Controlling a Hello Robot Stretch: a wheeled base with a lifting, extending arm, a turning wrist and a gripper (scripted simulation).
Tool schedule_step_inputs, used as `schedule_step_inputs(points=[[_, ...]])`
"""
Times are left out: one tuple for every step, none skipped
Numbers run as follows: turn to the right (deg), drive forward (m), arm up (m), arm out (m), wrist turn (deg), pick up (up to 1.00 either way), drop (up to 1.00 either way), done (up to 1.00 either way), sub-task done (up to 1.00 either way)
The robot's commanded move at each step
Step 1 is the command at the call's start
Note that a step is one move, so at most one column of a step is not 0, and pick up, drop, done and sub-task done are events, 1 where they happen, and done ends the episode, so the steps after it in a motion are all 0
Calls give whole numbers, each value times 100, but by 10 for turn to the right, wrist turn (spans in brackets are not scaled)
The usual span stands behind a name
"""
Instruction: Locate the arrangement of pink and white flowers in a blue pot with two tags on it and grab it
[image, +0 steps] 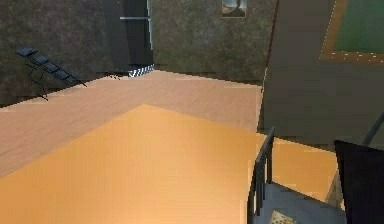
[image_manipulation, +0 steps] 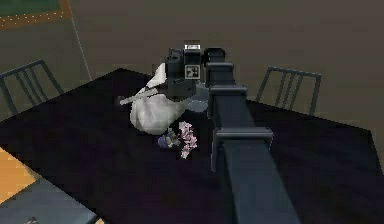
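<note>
The flowers are a small pink-and-white clump sitting on the dark table, right against the left of the arm and just below a white sack-like lump. The gripper is up at that lump, so it'd probably catch or shove the wrong thing, or the arm could sweep the flowers over. Can't tell how the fingers are set, or whether it holds anything. The chairs are well out of it.
</note>
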Motion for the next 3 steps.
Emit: schedule_step_inputs(points=[[0, 0, 0, 0, 450, 0, 0, 0, 0], [0, 0, -30, 0, 0, 0, 0, 0, 0], [0, 0, 0, 0, 0, 100, 0, 0, 0]])
